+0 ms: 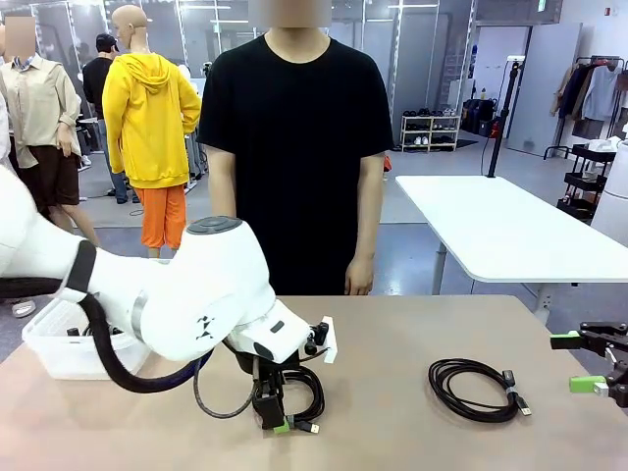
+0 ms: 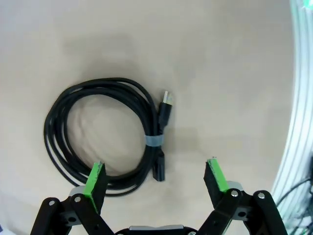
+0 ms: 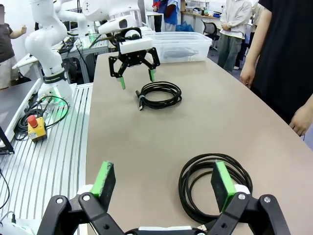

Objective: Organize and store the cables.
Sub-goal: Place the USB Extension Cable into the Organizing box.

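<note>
Two cables lie on the tan table [image 1: 392, 334], each a thin black cord wound in a round coil. My left gripper [image 1: 280, 420] points down over the left coil [image 1: 316, 392]. In the left wrist view this coil [image 2: 105, 85] lies just ahead and left of the open gripper [image 2: 155, 176], its silver-tipped plug [image 2: 167, 100] between the finger lines. The second coil [image 1: 439, 383] rests at the right. My right gripper [image 1: 577, 361] hovers open beside it. In the right wrist view that coil [image 3: 210, 159] sits by my open right gripper [image 3: 164, 181]; the far coil [image 3: 159, 94] lies under the left gripper [image 3: 137, 80].
A clear plastic bin [image 1: 59, 343] stands at the table's left edge, also seen far off as the bin [image 3: 178, 46]. A person in a black shirt [image 1: 294, 147] stands at the far side, hands down, one hand [image 3: 303, 120] near the table edge. A ribbed metal deck [image 3: 54, 161] borders the table.
</note>
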